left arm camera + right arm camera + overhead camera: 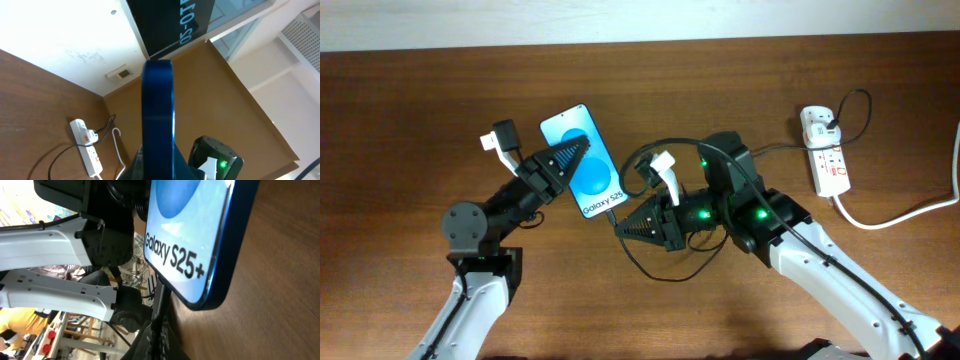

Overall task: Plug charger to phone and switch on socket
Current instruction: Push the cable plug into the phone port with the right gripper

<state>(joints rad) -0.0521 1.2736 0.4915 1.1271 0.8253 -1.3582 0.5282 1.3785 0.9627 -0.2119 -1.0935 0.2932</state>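
The left end effector (578, 150) is clamped on the phone (595, 182), held mid-counter (410, 100). The right end effector (620, 226) pinches the charger (159, 302) tip at the phone's near end. The socket (827, 160) lies at the far right.

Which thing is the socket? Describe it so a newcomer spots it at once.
On the wooden table, look at the far right side, past the right arm. The socket is the white oblong strip lying there. Unlike the blue-screened phone and the thin black charger, it is white with red switch markings and a thick white cord trailing right.
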